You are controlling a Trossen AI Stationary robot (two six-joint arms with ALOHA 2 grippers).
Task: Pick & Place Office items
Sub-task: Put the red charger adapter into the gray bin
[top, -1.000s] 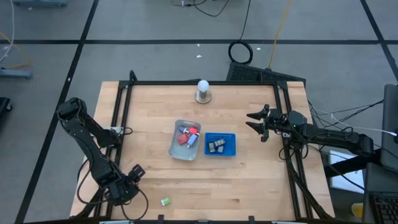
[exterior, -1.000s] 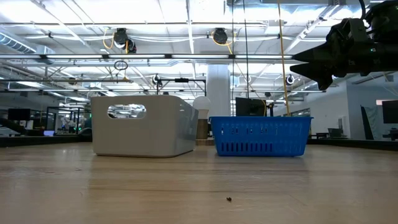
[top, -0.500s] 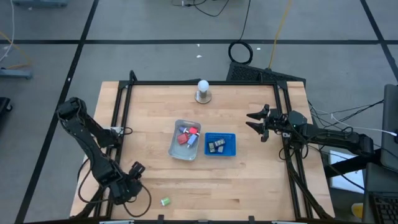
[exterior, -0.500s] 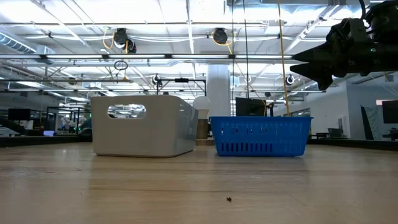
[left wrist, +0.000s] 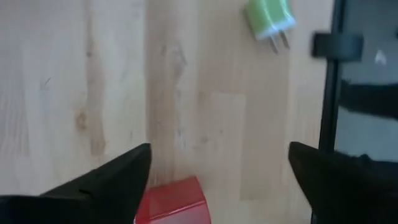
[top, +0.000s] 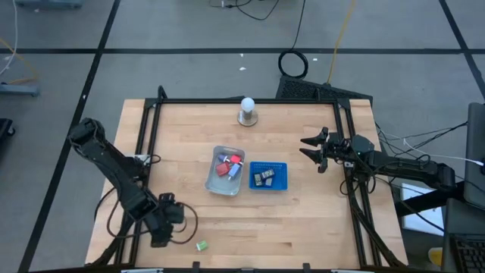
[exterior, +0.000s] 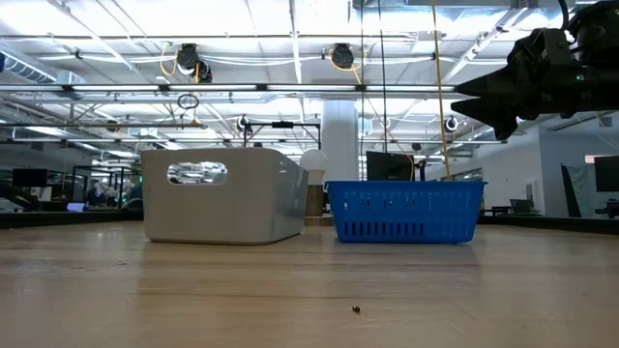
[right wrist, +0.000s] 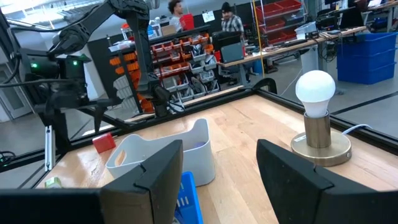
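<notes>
Left hand [top: 168, 220] low over the near-left part of the bench [top: 318, 220], fingers spread wide, nothing between them. In the left wrist view a red block [left wrist: 171, 201] lies flat on the wood in the gap between the two fingertips [left wrist: 121, 171], touching neither. The same red block shows in the right wrist view [right wrist: 104, 142], on the bench beside the far-off left arm.

Green plug [top: 201, 246] lies on the bench just beyond the left hand, near the front edge; in the left wrist view [left wrist: 268, 17] its two prongs point back toward the hand, well apart from the red block.

Clear tray [top: 214, 184] at bench centre holds several small red and blue items [top: 229, 164]. Blue basket [top: 282, 176] sits just beside it on the right, with a few small dark items [top: 263, 177] inside.

Right hand [top: 312, 149] hangs above the right side of the bench, well apart from the basket, fingers partly spread, empty.

White ball on a round base [top: 247, 111] stands at the back edge.
</notes>
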